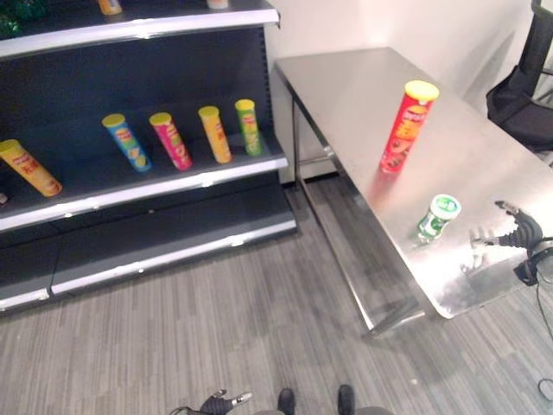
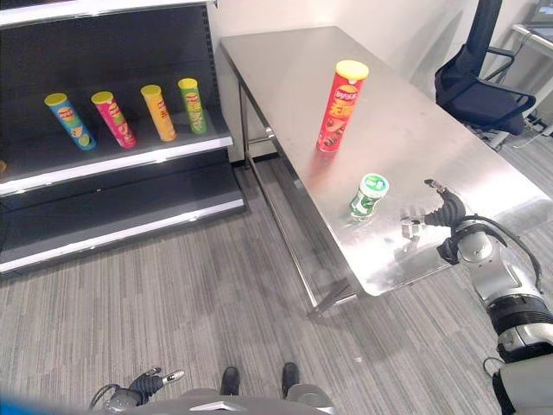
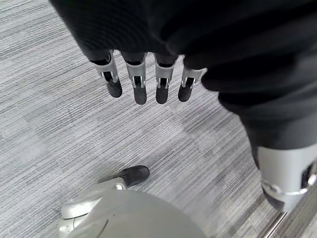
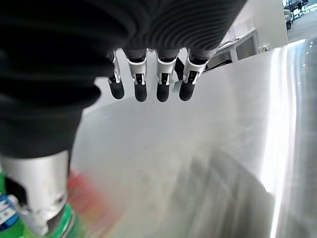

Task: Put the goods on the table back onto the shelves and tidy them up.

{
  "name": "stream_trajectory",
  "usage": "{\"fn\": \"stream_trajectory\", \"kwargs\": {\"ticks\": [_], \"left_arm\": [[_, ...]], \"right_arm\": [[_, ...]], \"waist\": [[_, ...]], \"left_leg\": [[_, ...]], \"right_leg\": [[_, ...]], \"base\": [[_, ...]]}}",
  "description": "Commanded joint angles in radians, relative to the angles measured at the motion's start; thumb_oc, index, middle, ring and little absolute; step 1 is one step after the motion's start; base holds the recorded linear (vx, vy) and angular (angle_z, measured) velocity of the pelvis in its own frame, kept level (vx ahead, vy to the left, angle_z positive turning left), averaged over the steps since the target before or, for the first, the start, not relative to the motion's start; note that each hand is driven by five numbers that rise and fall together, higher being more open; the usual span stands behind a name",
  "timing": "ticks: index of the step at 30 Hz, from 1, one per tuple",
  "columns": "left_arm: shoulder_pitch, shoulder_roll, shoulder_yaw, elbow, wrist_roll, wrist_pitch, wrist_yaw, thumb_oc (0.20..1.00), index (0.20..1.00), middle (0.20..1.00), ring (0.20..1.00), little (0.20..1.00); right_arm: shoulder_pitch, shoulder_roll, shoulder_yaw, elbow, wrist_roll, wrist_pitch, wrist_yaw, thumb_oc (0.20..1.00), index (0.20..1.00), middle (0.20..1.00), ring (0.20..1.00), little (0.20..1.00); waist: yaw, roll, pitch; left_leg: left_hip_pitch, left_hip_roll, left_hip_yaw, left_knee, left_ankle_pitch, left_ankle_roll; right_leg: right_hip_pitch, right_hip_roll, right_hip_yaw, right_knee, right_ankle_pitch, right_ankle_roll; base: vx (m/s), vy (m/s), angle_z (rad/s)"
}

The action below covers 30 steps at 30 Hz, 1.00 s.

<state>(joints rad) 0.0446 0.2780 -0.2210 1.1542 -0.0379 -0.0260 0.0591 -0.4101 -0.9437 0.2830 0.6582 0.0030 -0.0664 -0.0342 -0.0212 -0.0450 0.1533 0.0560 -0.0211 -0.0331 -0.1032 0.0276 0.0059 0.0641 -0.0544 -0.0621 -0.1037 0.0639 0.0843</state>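
Right eye view: right hand (image 2: 435, 213) spread, mid-right; should probably close around green cup (image 2: 369, 195) low, keeping it upright.

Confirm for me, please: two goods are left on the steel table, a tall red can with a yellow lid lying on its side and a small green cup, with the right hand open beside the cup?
Not quite. The tall red can stands upright on the steel table, as the right eye view shows. The rest holds: the small green cup sits nearer the robot, and the right hand is open beside it, holding nothing.
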Motion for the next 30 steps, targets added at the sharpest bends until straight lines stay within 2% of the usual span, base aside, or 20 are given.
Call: {"fn": "stream_trajectory", "kwargs": {"ticks": [1,18,30], "left_arm": [[-0.049,0.009,-0.016,0.041,-0.033,-0.019,0.017,1.000,1.000,1.000,1.000,1.000],[-0.035,0.000,-0.031,0.010,-0.077,-0.021,0.016,1.000,1.000,1.000,1.000,1.000],[-0.027,-0.002,-0.025,0.008,-0.094,-0.018,0.015,1.000,1.000,1.000,1.000,1.000]], "right_arm": [[-0.116,-0.016,0.045,0.038,0.007,-0.014,-0.019,1.000,1.000,1.000,1.000,1.000],[-0.194,0.006,0.088,0.088,0.025,-0.006,-0.030,1.000,1.000,1.000,1.000,1.000],[-0.226,0.025,0.136,0.088,0.039,-0.001,-0.003,1.000,1.000,1.000,1.000,1.000]], "waist": [[0.031,-0.015,-0.017],[0.068,-0.018,-0.012],[0.084,-0.023,-0.009]], "left_leg": [[0.025,0.078,0.032,0.016,-0.060,-0.086],[0.006,0.076,-0.016,0.016,-0.052,-0.093],[0.001,0.074,-0.031,0.016,-0.050,-0.092]], "right_leg": [[0.017,-0.059,-0.005,0.046,-0.069,0.068],[0.023,-0.065,-0.066,0.071,-0.094,0.063],[0.023,-0.066,-0.077,0.077,-0.102,0.062]], "base": [[0.01,-0.016,0.11],[0.01,-0.011,0.11],[0.00,-0.005,0.05]]}}
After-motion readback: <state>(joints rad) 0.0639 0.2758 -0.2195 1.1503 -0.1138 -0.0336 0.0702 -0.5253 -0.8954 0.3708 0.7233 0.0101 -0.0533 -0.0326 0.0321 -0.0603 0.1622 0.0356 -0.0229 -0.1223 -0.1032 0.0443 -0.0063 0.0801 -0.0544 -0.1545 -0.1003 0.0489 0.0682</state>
